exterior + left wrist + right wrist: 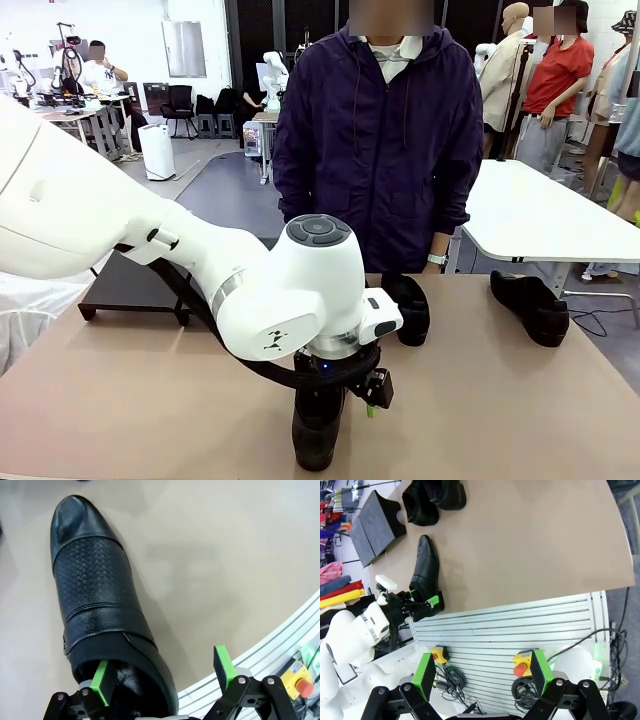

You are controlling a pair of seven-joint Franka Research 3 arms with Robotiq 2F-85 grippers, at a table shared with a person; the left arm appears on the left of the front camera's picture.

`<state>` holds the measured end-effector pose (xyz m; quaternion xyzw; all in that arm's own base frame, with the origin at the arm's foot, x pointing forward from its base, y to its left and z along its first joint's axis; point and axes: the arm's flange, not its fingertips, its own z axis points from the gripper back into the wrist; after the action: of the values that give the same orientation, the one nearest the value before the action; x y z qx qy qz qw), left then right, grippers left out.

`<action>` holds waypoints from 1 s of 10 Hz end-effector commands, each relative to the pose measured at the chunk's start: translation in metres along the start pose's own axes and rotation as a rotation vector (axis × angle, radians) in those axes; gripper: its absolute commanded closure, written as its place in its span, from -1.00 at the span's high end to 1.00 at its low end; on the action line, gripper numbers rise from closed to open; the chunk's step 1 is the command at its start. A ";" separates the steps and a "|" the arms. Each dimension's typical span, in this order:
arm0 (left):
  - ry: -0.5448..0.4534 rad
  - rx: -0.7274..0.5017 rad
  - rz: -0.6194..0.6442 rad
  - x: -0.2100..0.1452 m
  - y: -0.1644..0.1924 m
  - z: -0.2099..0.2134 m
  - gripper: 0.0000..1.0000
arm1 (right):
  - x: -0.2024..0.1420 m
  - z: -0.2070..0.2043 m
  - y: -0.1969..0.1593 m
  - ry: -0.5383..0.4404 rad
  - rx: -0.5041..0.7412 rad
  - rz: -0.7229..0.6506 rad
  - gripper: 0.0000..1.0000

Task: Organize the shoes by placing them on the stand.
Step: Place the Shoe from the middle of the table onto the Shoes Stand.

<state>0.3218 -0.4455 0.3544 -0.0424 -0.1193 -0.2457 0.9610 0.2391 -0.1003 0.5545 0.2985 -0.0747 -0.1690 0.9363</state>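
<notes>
Left gripper: the left gripper [162, 671] is hanging straight down over the near shoe [95, 595], at the near edge of the worktop [500, 400], about the middle.
Left fingers: the fingers [102, 682] are standing spread, pinching nothing yet. One green pad is sitting inside the heel opening and the other is outside over bare worktop, so the shoe's side wall is lying between them. It looks like a grip on the wall is being lined up, likely because the whole shoe is too wide to span.
Near shoe: it is resting flat on its sole, toe pointing toward the far side.
Stand: the stand [125, 285] is sitting at the far left, well apart from the near shoe, carrying no shoe on the part that is showing.
Other shoes: the middle shoe [412, 308] is lying near the far edge, partly behind the arm, and the far-right shoe [530, 305] is lying off to the right.
Right gripper: the right gripper [482, 670] is hovering high above the near edge, fingers spread and empty, seemingly keeping out of the way.
Person: the person [380, 130] is standing at the far side, arms hanging down.
Stage: by the look of it, the first pick is about to close.
Watch for: glossy leather slipping or tilting once lifted.
</notes>
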 end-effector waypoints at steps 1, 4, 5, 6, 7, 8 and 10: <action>0.026 0.044 0.016 0.006 -0.002 -0.004 -0.20 | 0.000 0.001 0.001 0.001 0.025 0.013 1.00; 0.034 0.043 0.007 0.009 -0.003 -0.004 -1.00 | 0.000 0.001 0.001 0.001 0.025 0.013 1.00; 0.038 0.044 0.004 0.009 -0.003 -0.004 -1.00 | 0.000 0.001 0.001 0.001 0.025 0.013 1.00; 0.040 0.045 0.004 0.009 -0.003 -0.003 -1.00 | 0.000 0.001 0.001 0.001 0.025 0.013 1.00; 0.043 0.047 0.005 0.009 -0.003 -0.003 -1.00 | 0.000 0.001 0.001 0.001 0.025 0.013 1.00; 0.046 0.049 0.004 0.009 -0.003 -0.002 -1.00 | 0.000 0.001 0.001 0.001 0.025 0.013 1.00; 0.051 0.052 0.003 0.009 -0.004 -0.003 -1.00 | 0.000 0.001 0.001 0.001 0.025 0.013 1.00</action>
<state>0.3246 -0.4470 0.3546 -0.0209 -0.0997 -0.2439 0.9644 0.2391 -0.1003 0.5545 0.2985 -0.0747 -0.1690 0.9363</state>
